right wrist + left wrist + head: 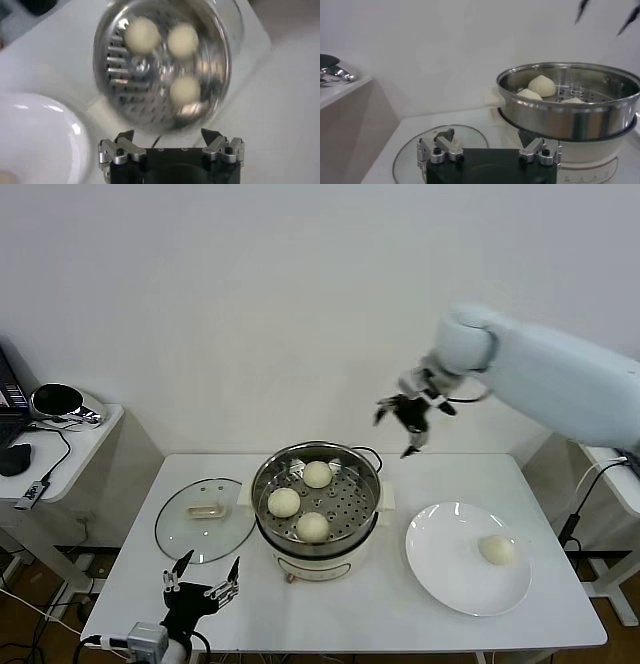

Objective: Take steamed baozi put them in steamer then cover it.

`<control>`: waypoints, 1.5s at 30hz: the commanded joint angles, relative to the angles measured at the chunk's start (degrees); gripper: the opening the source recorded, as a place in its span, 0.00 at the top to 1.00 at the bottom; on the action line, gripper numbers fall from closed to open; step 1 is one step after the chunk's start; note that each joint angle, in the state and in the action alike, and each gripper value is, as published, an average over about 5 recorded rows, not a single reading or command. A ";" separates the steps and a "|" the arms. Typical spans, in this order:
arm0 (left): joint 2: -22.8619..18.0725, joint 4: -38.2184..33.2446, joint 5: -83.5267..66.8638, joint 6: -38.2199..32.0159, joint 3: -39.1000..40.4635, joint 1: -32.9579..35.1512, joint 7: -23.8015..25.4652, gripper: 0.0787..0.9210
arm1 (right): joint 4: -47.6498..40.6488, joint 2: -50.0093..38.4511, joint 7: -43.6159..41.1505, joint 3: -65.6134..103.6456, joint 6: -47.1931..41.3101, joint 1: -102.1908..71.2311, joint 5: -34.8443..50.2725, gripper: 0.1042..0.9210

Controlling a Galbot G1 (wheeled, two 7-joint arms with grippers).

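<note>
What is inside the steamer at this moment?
Three steamed baozi sit on the perforated floor of the steamer. What lies below that floor is hidden. The glass lid lies beside it.

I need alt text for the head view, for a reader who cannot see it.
Three baozi lie in the steamer; a fourth waits on the white plate. The open right gripper is above the steamer's far side; the open left gripper is near the glass lid.
</note>
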 commanded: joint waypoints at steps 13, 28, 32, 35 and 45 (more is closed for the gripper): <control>-0.53 1.16 0.43 0.20 0.23 0.94 -0.30 0.12 | 0.76 -18.79 0.60 22.21 -12.47 -36.01 -16.98 0.12; -0.25 3.53 0.40 0.17 -0.44 0.12 -0.24 0.12 | -5.20 -12.76 2.81 21.99 -9.79 -38.44 -20.75 0.12; -0.15 3.78 0.40 0.20 -0.53 -0.10 -0.18 0.12 | -6.21 -11.69 2.70 21.93 -8.59 -38.64 -22.02 0.12; -0.04 3.89 0.37 0.22 -0.62 -0.21 -0.13 0.12 | -6.41 -11.43 2.60 21.87 -8.22 -38.73 -22.82 0.12; -0.09 4.44 0.33 0.20 -0.55 -0.34 -0.18 0.12 | -6.95 -11.12 2.02 22.22 -7.45 -39.29 -25.35 0.12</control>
